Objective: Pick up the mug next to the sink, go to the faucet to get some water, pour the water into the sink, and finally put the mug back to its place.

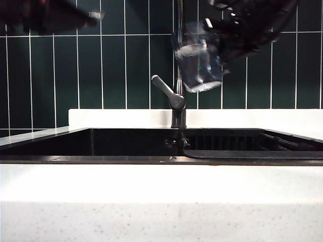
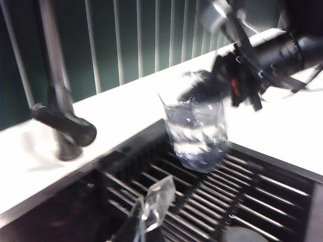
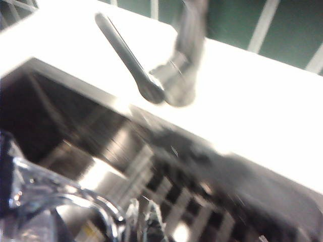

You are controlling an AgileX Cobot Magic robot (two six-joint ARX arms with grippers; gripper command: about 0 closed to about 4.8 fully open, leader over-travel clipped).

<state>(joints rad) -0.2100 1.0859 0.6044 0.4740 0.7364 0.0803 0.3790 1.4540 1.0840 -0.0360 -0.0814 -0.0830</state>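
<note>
The right gripper (image 2: 214,91) is closed on the rim of the glass mug (image 1: 198,60) and holds it high in the air, just beside the faucet (image 1: 177,98) pipe, above the black sink (image 1: 126,160). The left wrist view shows water in the mug and the ribbed rack (image 2: 222,201) under it. The left gripper (image 2: 151,212) is closed and empty, raised at the far left. The white speckled countertop (image 1: 161,212) meets dark green wall tiles (image 1: 116,65).
</note>
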